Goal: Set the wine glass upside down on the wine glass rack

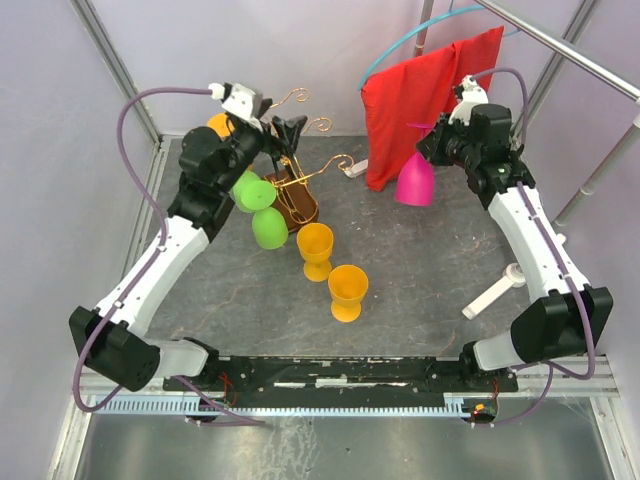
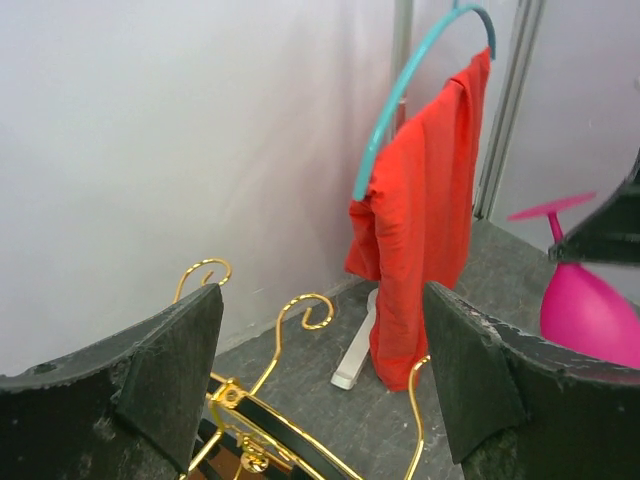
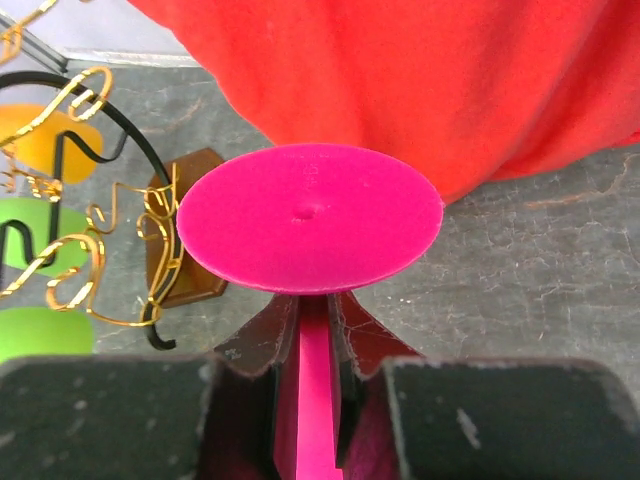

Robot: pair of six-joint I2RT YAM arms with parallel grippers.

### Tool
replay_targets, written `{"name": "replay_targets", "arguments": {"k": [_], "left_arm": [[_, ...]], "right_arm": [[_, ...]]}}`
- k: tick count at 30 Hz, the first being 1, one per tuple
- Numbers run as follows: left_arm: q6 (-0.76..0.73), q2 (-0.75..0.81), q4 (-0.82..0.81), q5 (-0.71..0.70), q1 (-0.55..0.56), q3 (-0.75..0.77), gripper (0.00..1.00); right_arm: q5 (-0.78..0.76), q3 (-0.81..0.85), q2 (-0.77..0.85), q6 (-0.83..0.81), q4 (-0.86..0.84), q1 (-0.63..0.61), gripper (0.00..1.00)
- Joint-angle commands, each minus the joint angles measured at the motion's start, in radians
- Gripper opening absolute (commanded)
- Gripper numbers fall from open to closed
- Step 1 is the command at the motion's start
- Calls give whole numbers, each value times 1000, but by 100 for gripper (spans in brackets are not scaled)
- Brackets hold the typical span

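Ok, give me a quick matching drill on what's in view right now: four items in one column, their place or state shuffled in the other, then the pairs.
Column one:
1. pink wine glass
2. left claw
3. red cloth
4. front orange glass

Column two:
A. standing upright on the table
B. open, at the top of the wine glass rack
C. foot up, stem gripped by the right claw
D. hanging on the teal hanger

Pairs: 1-C, 2-B, 3-D, 4-A
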State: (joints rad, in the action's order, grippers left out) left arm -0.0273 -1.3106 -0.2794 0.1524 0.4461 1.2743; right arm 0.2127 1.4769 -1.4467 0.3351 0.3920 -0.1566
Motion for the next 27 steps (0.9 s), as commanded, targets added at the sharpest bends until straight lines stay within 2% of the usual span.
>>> {"name": "replay_targets", "arguments": {"k": [1,7,23,27], "left_arm": [[104,-6,139,79,-64,110,87],[119,-20,243,131,-123,162,87],[91,40,251,110,-160,81,88],[86,47,262,108,-167,77,88]], "right_arm": [[32,-84,24,-88,-284,-10,1],[37,-139,7,-181,-424,-81,1],[41,-115,-145,-319,-656,-219,1],[100,-144,-198,-312,-801,-224,1]]}}
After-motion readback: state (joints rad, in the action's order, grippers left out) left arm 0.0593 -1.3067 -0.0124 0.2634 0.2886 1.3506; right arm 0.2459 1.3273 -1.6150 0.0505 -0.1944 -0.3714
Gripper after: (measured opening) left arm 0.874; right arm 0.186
